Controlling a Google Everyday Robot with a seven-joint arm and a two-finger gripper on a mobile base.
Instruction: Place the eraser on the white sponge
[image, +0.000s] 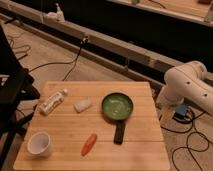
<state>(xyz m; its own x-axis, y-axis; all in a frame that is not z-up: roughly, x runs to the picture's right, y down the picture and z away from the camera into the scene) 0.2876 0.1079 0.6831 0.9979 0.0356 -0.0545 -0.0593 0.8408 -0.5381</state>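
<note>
The eraser (119, 132) lies on the wooden table (148, 151), its top end touching the lower rim of the green dish (117, 107). The white sponge (83, 105) sits apart from it, left of the dish. 1 white arm (190, 86) curls beside the table's right edge; the gripper is out of sight, so I cannot tell its state.
</note>
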